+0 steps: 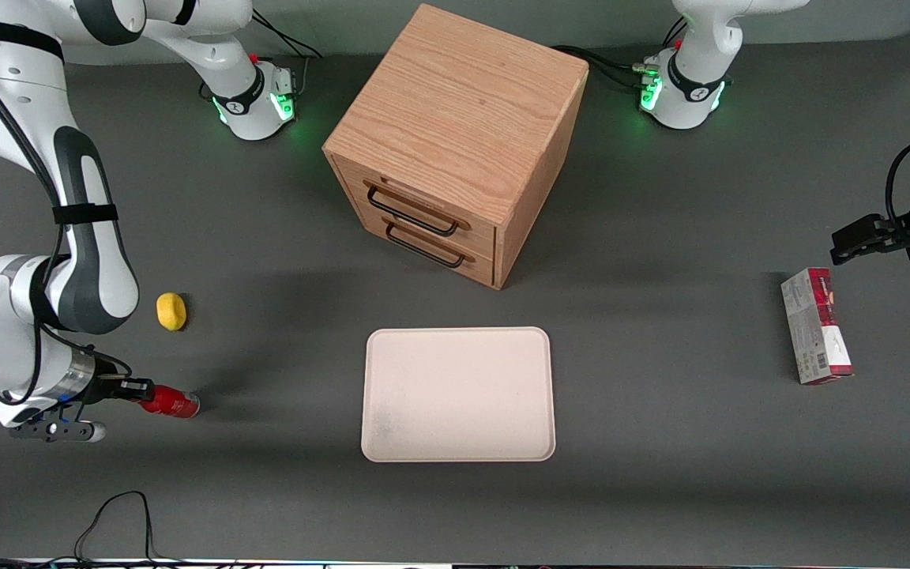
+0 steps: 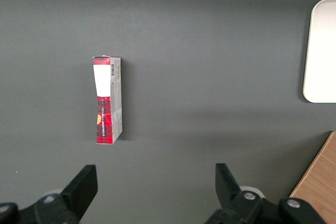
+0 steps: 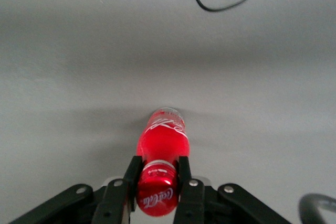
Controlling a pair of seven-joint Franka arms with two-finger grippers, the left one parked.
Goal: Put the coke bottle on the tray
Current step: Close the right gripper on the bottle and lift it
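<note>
The tray (image 1: 458,393) lies flat on the dark worktop (image 1: 660,442), nearer the front camera than the wooden drawer cabinet (image 1: 455,142). A yellow lemon-like object (image 1: 171,310) sits well apart from the tray toward the working arm's end, and a red-and-white carton (image 1: 815,325) lies toward the parked arm's end. Nothing stands between the tray and the coke bottle (image 1: 173,402). The end effector (image 3: 158,186) pinches the bottle just below its cap, the bottle upright, base pointing toward the worktop.
</note>
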